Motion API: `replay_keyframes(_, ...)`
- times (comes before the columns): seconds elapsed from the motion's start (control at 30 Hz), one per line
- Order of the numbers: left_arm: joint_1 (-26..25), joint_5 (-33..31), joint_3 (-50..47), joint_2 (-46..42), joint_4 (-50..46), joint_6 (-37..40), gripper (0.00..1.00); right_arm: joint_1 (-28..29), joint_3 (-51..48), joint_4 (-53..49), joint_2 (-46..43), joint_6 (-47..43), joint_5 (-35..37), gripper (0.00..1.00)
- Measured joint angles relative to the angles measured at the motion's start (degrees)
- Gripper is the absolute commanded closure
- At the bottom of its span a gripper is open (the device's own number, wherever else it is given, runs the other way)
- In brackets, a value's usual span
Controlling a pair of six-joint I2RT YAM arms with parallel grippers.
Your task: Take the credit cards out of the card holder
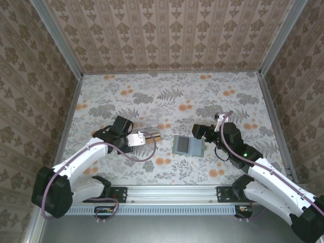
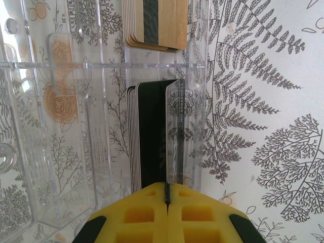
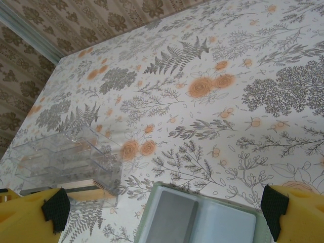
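The card holder [image 1: 188,146] lies open and flat on the flowered table, with a green rim and a blue-grey inside [image 3: 223,225]; its left half has a darker grey panel. My right gripper [image 3: 164,212] hovers open just above it, nothing between the fingers; from above it sits at the holder's far right corner [image 1: 199,132]. My left gripper [image 2: 167,186] is shut on a thin black credit card [image 2: 174,131], held on edge over the clear plastic case [image 2: 66,152]. In the case lie a stack of black cards [image 2: 149,136] and tan-orange cards with a dark stripe [image 2: 157,23].
The clear case [image 1: 148,129] stands left of the card holder, under my left gripper [image 1: 147,136]. Patterned walls close the table on three sides. A metal rail [image 1: 167,192] carries both arm bases at the near edge.
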Motion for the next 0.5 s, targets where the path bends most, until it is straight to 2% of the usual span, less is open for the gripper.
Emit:
replay_keyframes(0.07, 0.0, -0.1, 0.0, 0.1, 0.1, -0.2, 0.99, 0.0, 0.0, 0.0, -0.1, 0.0, 0.0, 0.00)
replay_keyframes(0.13, 0.0, -0.3, -0.2, 0.1, 0.4, -0.4, 0.88, 0.0, 0.0, -0.2, -0.3, 0.0, 0.0, 0.00)
replay_keyframes(0.17, 0.0, -0.5, -0.3, 0.1, 0.6, -0.5, 0.86, 0.0, 0.0, -0.2, -0.5, 0.0, 0.0, 0.00)
replay_keyframes(0.5, 0.0, -1.7, -0.5, 0.2, 1.4, -0.9, 0.81, 0.0, -0.4, -0.2, -1.7, 0.6, 0.0, 0.00)
